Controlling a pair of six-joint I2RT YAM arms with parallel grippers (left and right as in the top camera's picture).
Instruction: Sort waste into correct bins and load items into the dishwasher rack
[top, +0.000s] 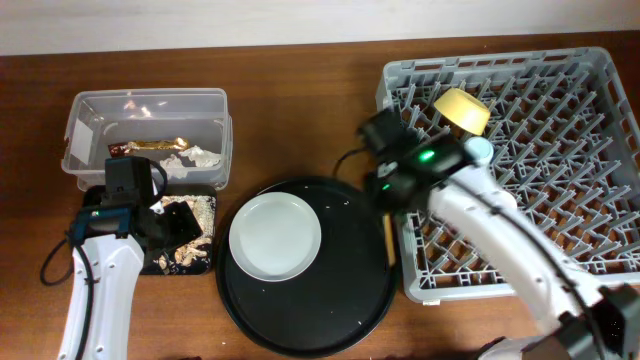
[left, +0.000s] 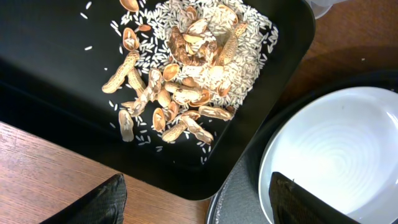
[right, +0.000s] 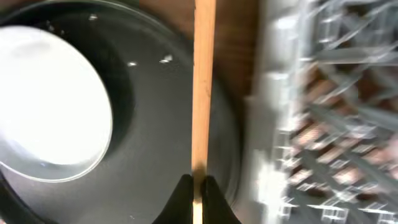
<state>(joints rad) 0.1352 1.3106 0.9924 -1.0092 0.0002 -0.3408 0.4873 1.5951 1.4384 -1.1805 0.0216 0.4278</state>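
My right gripper is shut on the wooden chopsticks, held between the round tray and the dishwasher rack; they also show in the overhead view. My left gripper is open and empty over the near corner of the shallow black tray, which holds tan food scraps and rice. The pale plate lies on the round tray. The clear tub holds the brown-and-gold wrapper and white tissue. The yellow bowl and a blue cup are in the rack. The pink cup is out of view.
The large round black tray lies between the bins and the rack, its rim touching the black tray's corner in the left wrist view. The right arm stretches across the rack's front left part. Bare wooden table lies behind the round tray.
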